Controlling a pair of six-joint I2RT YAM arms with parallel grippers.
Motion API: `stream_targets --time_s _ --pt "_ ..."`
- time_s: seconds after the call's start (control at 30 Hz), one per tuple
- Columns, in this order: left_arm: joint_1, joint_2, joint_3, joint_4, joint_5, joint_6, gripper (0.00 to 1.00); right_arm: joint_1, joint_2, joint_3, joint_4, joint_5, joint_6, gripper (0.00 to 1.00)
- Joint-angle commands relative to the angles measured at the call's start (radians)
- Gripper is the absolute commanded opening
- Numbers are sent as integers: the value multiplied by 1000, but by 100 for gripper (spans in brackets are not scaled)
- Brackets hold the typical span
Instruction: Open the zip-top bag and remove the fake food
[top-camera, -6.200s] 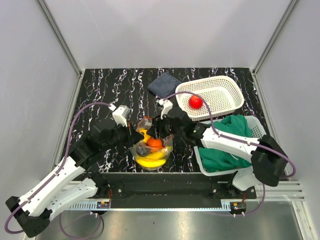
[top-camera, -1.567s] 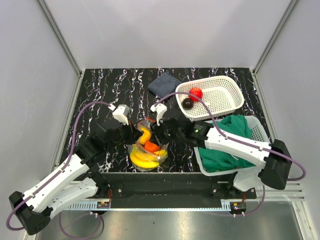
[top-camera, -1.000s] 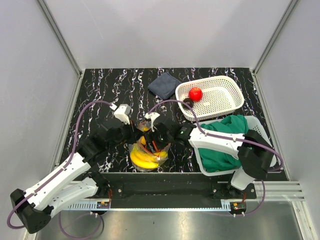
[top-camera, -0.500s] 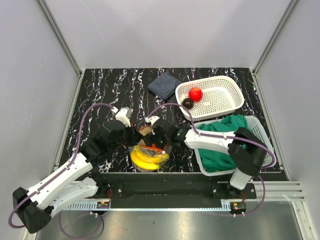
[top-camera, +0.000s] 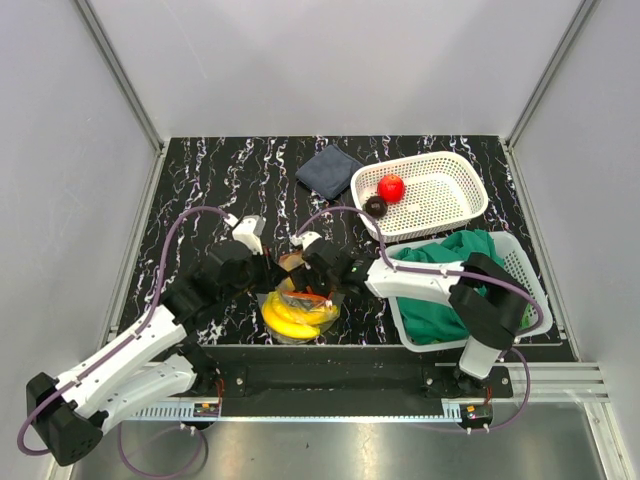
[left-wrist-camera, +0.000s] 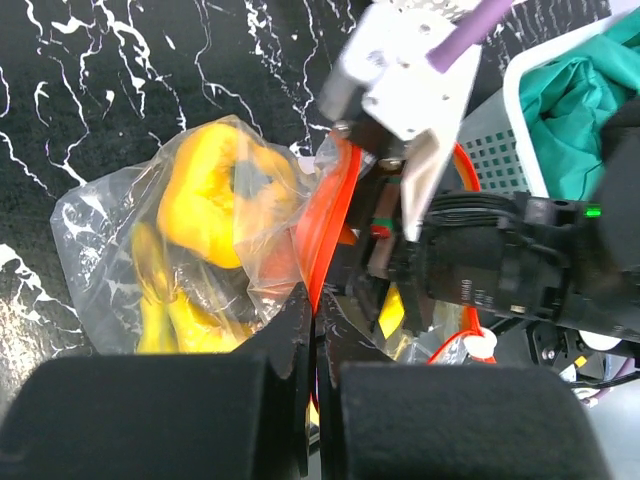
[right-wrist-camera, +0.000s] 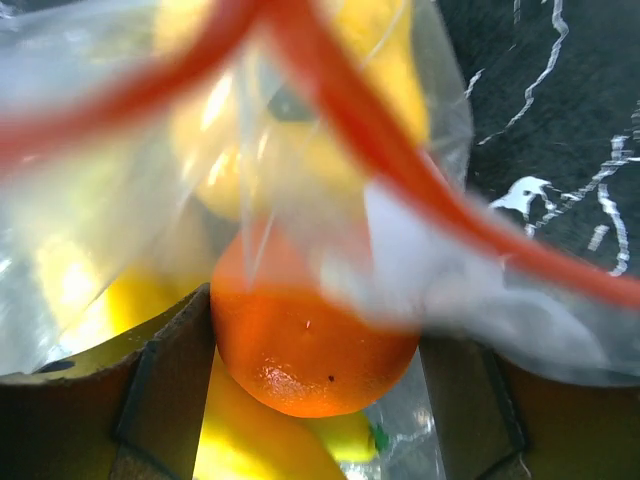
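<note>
Bag (left-wrist-camera: 120, 220): left gripper (left-wrist-camera: 312, 320) pinched on zip strip (left-wrist-camera: 325, 230); right gripper (right-wrist-camera: 318, 390) straddles orange (right-wrist-camera: 300, 340), grip unclear. Risk: film snags, orange slips.

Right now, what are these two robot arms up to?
They are emptying a zip-top bag of fake food. The left gripper pinches the bag's red zip strip, while the right gripper reaches inside, fingers seemingly gripping the orange. The apple and a dark fruit lie in the white basket; bananas are still bagged.

Def a robotics lab cell: bare grey walls (top-camera: 330, 60), aluminium frame posts (top-camera: 118, 75), left arm (top-camera: 110, 365) and right arm (top-camera: 430, 285) bolted to a rail (top-camera: 330, 408) by the desk (top-camera: 200, 180).
</note>
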Motion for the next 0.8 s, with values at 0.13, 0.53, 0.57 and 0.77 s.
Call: stream_targets --time_s 0.13,0.53,0.57,0.77 --pt "-4 -34 33 61 28 13 0 3 -254 19 39 10 33 40" --pt "-4 -49 42 42 -10 39 0 -9 -457 54 35 157 -39 30" --pt "-4 -49 44 41 -10 41 0 -32 -463 59 30 183 -69 30" --pt "-4 -58 46 27 -11 51 0 -274 -451 71 15 233 -117 29"
